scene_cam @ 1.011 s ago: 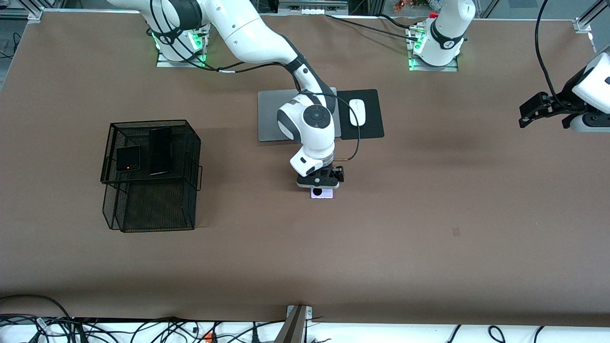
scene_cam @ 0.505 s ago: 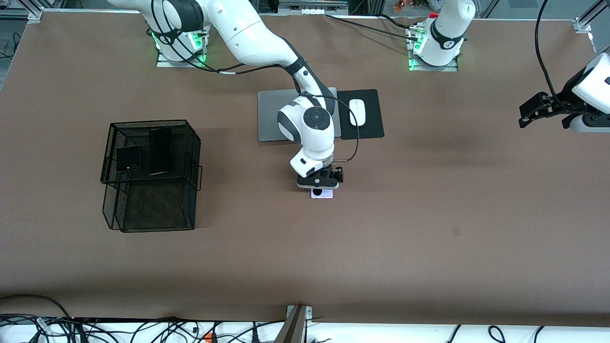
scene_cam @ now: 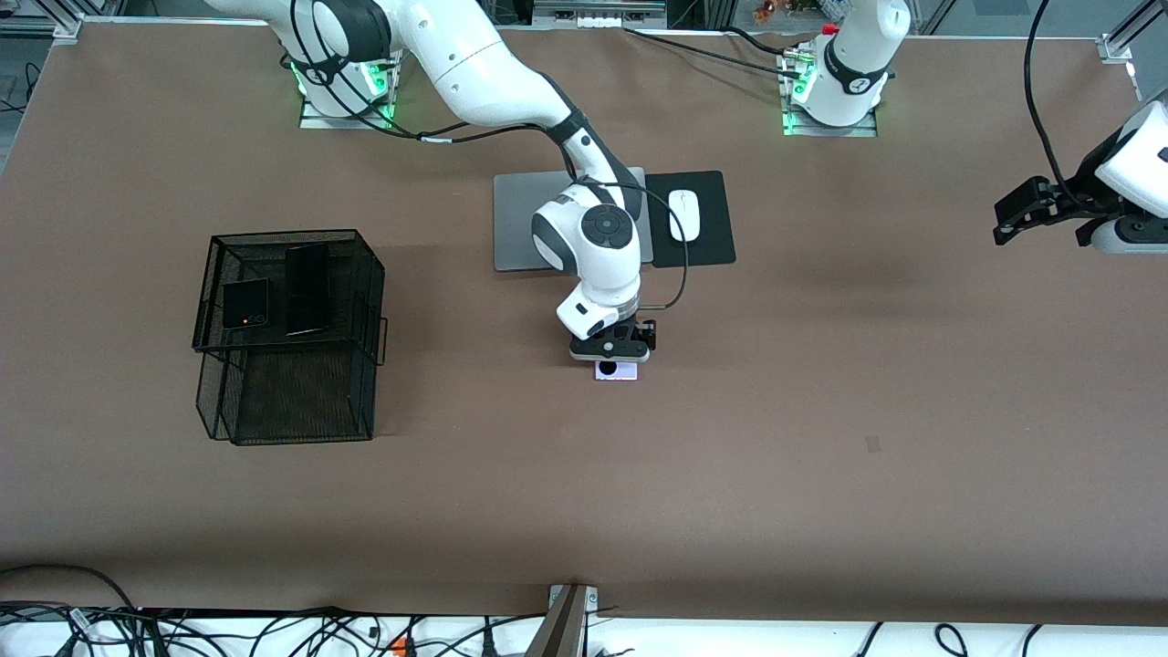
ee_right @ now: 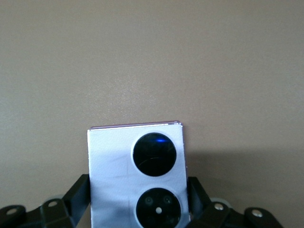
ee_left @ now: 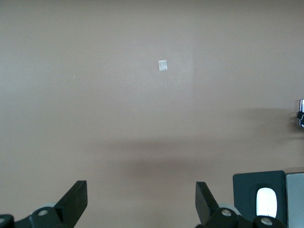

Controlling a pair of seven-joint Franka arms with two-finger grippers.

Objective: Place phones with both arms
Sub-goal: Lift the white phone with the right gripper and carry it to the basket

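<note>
Here, brown table (scene_cam: 821, 456), right hand (scene_cam: 610, 358) pressed against lilac phone (ee_right: 135, 178), left hand (ee_left: 142, 209) spread apart.

two phones (scene_cam: 278, 292) in basket (scene_cam: 360, 274), third phone (scene_cam: 617, 370) mid-table

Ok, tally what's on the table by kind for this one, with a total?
Phones: 3 — small black phone and long black phone on the mesh rack's top tier, lilac-white phone between the right gripper's fingers
Black mesh rack: 1
Silver laptop: 1
White mouse: 1
Black mouse pad: 1
Total: 7
</note>
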